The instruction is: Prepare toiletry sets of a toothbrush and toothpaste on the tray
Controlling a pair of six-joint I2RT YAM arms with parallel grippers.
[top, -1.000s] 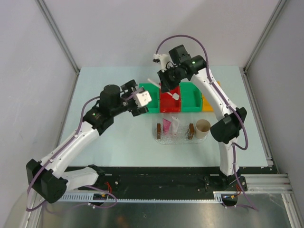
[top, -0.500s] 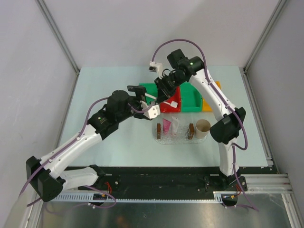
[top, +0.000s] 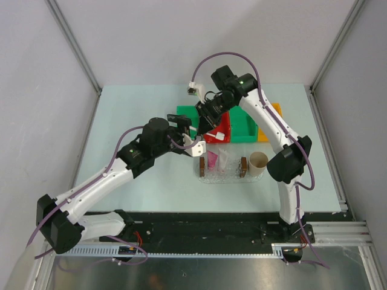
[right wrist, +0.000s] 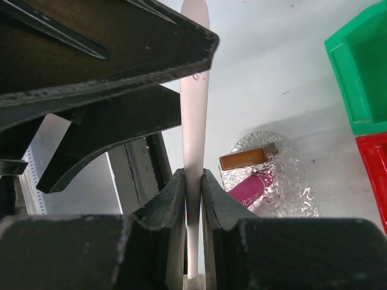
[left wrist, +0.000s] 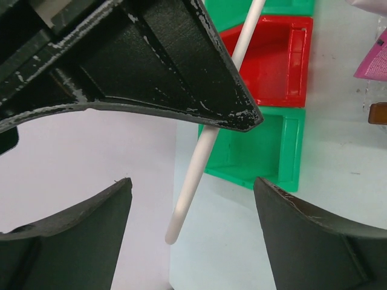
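Observation:
My right gripper is shut on a slim white toothbrush, held in the air over the bins; its head end shows in the top view. My left gripper is open, and the toothbrush's free handle end hangs between its fingers without touching them. The clear bumpy tray lies in front of the bins with a magenta toothpaste in it, next to its brown handle.
A row of bins stands behind the tray: green, red, green, yellow. A beige cup stands right of the tray. The two grippers are close together above the bins.
My left gripper has moved right, toward the right gripper, and now brackets the toothbrush's end. My right gripper has come slightly nearer with the toothbrush still held.

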